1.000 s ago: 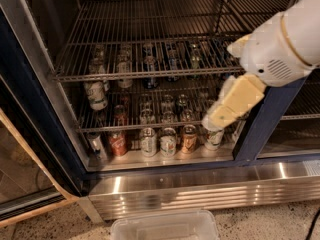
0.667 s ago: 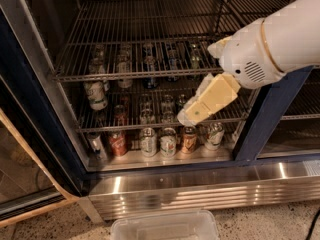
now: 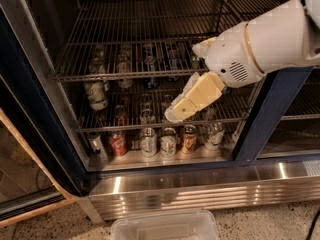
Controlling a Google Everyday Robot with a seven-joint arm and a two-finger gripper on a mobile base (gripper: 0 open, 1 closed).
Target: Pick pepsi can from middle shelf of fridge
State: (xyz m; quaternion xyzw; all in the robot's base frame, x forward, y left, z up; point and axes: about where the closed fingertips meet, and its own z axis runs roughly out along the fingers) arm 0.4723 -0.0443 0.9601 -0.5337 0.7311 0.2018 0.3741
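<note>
— Silver on top and dark below: is that the pepsi can (image 3: 166,105)?
— I take it so. It is a small can, standing upright on the middle shelf (image 3: 232,106) among a short row of cans. Its lid catches the light. Its side sits in shade and reads dark rather than plainly blue, and no lettering can be made out.
— Where is the gripper (image 3: 175,115)?
— Just to the right of that can, low in front of the same rack. It shows as two cream fingers slanting down and to the left from the white arm (image 3: 270,39), which comes in from the upper right. Whether it touches the can I cannot tell, but the jaws stand wide open.
— And the rest of the fridge (image 3: 265,114)?
— Dark blue frame, with a stainless steel base panel (image 3: 200,186) underneath. An upper wire rack (image 3: 100,34) stands empty. At the left end of the middle shelf stands a white-and-green can (image 3: 95,94). On the pale floor beneath, a red can (image 3: 118,143) stands beside several lighter ones, all upright.
— Anything outside?
— A clear plastic bin (image 3: 165,226) lies on the speckled ground in front of the base panel.
</note>
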